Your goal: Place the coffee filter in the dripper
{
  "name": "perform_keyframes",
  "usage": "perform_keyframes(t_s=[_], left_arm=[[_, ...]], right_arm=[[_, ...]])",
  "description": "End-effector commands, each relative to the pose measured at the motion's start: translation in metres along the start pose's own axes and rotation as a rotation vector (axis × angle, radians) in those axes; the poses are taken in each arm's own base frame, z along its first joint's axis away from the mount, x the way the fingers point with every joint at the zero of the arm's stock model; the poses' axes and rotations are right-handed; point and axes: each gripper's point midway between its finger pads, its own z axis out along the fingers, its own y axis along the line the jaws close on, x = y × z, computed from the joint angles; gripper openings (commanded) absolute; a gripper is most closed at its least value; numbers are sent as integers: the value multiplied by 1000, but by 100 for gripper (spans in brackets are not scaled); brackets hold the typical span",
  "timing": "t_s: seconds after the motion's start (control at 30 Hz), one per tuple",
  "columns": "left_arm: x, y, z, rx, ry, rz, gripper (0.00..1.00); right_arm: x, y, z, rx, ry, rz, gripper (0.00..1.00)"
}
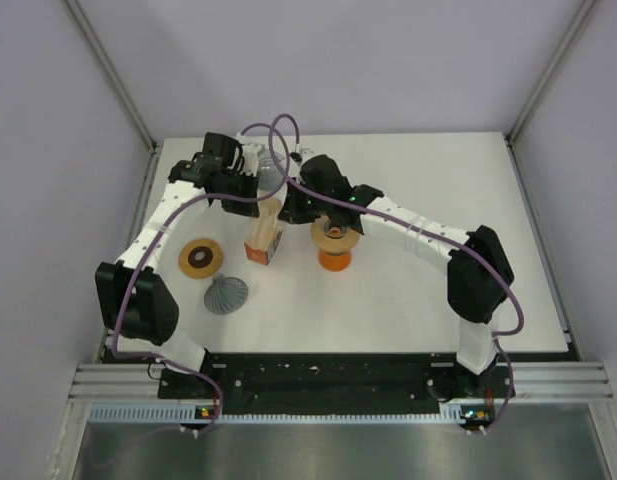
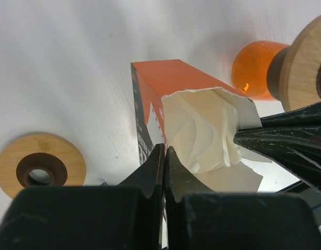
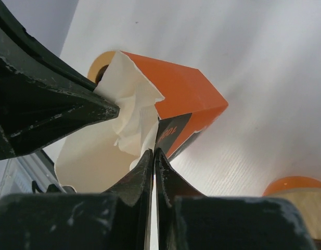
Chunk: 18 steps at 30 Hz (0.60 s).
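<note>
An orange filter box [image 1: 263,243] is held open above the white table, with white coffee filters [image 2: 202,130] bulging from its torn mouth. My left gripper [image 2: 164,150] is shut on the box's wall at the mouth's edge. It also shows in the top view [image 1: 254,200] and the right wrist view [image 3: 116,110]. My right gripper [image 3: 154,152] is shut at the opposite edge, seemingly on a filter [image 3: 133,130] beside the box wall. It also shows in the top view [image 1: 292,210] and the left wrist view [image 2: 236,137]. The orange dripper [image 1: 335,256] with a wooden collar stands just right of the box [image 2: 256,67] [image 3: 298,185].
A wooden ring with a dark centre [image 1: 201,258] lies left of the box and also shows in the left wrist view [image 2: 40,165]. A grey fluted cone [image 1: 226,293] lies nearer the arm bases. Both arms cross over the back middle of the table [image 1: 438,300].
</note>
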Motion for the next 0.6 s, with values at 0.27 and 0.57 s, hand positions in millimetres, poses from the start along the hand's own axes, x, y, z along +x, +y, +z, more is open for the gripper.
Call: perform_keyframes(t_s=[0.27, 0.57], left_arm=[[-6, 17, 19, -43, -19, 56, 29], [-32, 2, -3, 14, -99, 108, 49]], right_arm=[[14, -8, 36, 36, 71, -22, 0], [9, -9, 30, 58, 56, -35, 0]])
